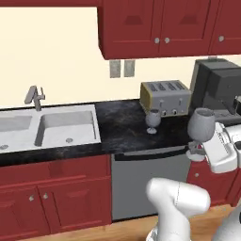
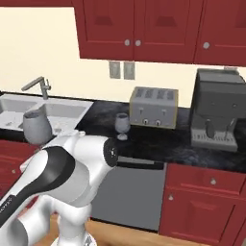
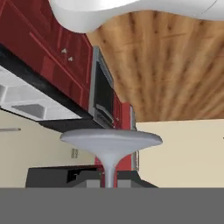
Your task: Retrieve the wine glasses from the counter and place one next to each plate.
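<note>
Left base view shows the gripper (image 1: 200,149) clenched on one wine glass (image 1: 201,124) lifted clear of the counter (image 1: 127,127), the second glass (image 1: 153,120) standing beyond it by the toaster (image 1: 165,97), neither yet placed.

You see two wine glasses: first wine glass (image 1: 153,120) on counter (image 1: 122,127), second wine glass (image 1: 201,126) raised off it. One toaster (image 1: 164,97), four slots. One coffee machine (image 1: 217,87). One sink (image 1: 47,127), two basins, one faucet (image 1: 35,97). One dishwasher (image 1: 148,181). Two wall outlets (image 1: 122,68). You count three round upper-cabinet knobs (image 1: 162,40) in left base view.
</note>
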